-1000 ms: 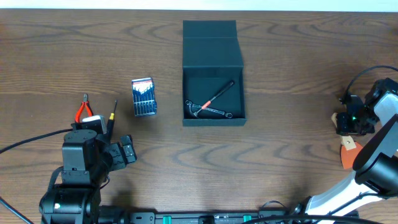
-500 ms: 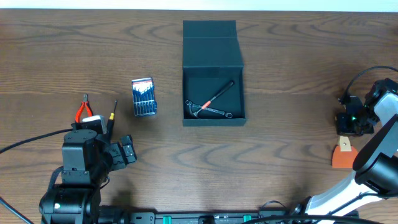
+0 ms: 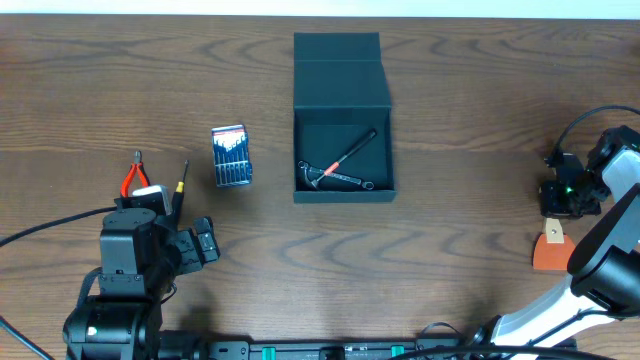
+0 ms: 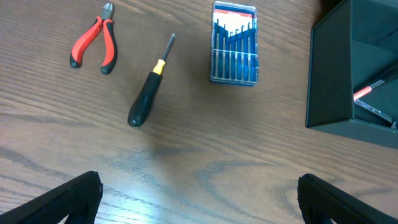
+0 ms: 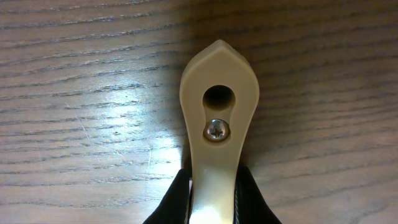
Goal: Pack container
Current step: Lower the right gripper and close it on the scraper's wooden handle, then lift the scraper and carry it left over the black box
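The dark container (image 3: 343,194) stands open at the table's middle, its flap lid (image 3: 340,70) folded back. Inside lie a hammer with an orange-and-black handle (image 3: 345,155) and a wrench (image 3: 345,180). The container's corner shows in the left wrist view (image 4: 329,81). My left gripper (image 3: 205,243) is open and empty above bare wood (image 4: 199,199). My right gripper (image 3: 562,198) at the far right is shut (image 5: 214,186) on the cream handle (image 5: 217,81) of a tool with an orange end (image 3: 548,256).
Red-handled pliers (image 3: 133,175) (image 4: 93,43), a black-and-yellow screwdriver (image 3: 181,185) (image 4: 149,99) and a blue-and-red bit case (image 3: 231,155) (image 4: 234,43) lie left of the container, near my left arm.
The orange-ended tool in my right gripper shifted slightly left and straightened a second ago, then stayed still. The left arm has not moved.
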`<state>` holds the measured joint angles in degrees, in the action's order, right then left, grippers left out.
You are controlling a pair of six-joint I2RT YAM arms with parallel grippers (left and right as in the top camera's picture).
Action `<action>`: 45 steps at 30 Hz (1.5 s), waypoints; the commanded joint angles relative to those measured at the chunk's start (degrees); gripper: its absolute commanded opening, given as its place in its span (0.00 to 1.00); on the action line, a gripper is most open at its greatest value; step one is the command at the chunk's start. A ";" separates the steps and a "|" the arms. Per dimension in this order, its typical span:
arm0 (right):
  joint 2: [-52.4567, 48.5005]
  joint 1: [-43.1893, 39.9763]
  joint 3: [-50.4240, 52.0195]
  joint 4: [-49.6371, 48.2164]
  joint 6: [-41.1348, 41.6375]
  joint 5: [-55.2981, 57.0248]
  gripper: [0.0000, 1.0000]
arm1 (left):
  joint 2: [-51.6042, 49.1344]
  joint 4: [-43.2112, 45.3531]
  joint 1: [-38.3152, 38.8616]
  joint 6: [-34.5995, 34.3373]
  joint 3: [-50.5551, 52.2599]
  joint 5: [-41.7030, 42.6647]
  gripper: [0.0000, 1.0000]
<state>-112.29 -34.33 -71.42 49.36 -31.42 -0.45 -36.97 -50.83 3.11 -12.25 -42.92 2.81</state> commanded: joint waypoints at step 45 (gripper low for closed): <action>-1.49 44.72 -56.63 35.32 15.12 -5.62 0.01 | 0.00 -2.27 0.20 -0.52 -1.09 -0.28 0.99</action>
<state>-113.99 4.45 -123.59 83.66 -17.69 -5.58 -36.97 -52.90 3.11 -12.25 -42.92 2.81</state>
